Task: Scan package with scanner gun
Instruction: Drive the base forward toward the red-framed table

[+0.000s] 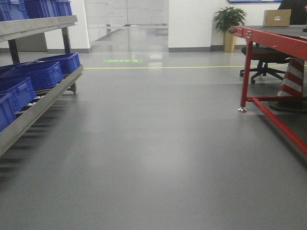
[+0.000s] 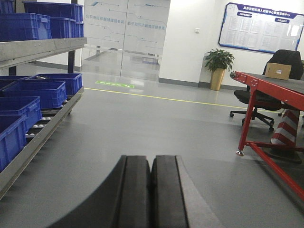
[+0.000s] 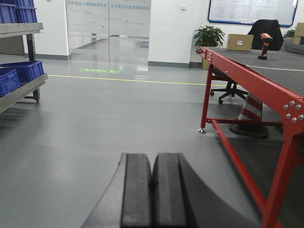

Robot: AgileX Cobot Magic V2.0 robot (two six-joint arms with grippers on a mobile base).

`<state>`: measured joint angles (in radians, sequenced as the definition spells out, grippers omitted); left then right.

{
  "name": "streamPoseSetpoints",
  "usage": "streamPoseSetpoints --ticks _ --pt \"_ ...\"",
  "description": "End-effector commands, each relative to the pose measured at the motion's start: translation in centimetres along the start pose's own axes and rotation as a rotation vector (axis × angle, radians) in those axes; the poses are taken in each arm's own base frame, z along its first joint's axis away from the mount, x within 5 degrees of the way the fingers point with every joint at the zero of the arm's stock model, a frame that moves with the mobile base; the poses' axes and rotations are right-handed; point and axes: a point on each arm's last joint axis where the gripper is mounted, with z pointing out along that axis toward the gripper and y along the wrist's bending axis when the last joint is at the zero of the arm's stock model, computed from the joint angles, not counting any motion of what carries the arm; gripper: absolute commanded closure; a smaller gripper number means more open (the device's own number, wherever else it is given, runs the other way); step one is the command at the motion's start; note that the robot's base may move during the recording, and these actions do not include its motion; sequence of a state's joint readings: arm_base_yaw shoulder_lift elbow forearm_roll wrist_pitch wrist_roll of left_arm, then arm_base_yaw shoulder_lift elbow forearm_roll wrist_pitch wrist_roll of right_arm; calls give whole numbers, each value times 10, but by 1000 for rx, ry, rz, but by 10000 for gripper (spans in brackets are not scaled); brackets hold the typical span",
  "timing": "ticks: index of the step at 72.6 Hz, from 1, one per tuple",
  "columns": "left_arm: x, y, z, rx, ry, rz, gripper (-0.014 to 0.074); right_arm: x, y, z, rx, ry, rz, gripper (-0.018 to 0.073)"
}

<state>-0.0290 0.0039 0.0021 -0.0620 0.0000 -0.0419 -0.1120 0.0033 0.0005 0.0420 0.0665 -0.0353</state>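
The package point(image 3: 239, 42), a tan cardboard box with a small white label, stands on the far end of the red-framed table point(image 3: 247, 80). It also shows in the front view point(image 1: 277, 17) and the left wrist view point(image 2: 278, 71). The scanner gun point(image 3: 264, 45), orange head and black handle, stands upright on the table right of the box. My left gripper point(image 2: 151, 164) is shut and empty, well above the floor. My right gripper point(image 3: 152, 161) is shut and empty, far short of the table.
A grey rack with blue bins point(image 1: 43, 74) lines the left side. The red table's legs and low rail point(image 1: 278, 122) run along the right. A black office chair point(image 1: 261, 60), a striped cone point(image 1: 291, 79) and a potted plant point(image 1: 229, 24) stand beyond.
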Motion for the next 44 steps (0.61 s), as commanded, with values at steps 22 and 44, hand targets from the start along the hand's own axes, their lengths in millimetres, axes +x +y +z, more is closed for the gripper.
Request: streamPoseSetpoints --ticks 22,44 --pt "-3 0 0 7 -23 -3 708 -2 0 0 4 -19 -7 724" --pt "-3 0 0 7 -23 -3 708 -2 0 0 4 -19 -7 724"
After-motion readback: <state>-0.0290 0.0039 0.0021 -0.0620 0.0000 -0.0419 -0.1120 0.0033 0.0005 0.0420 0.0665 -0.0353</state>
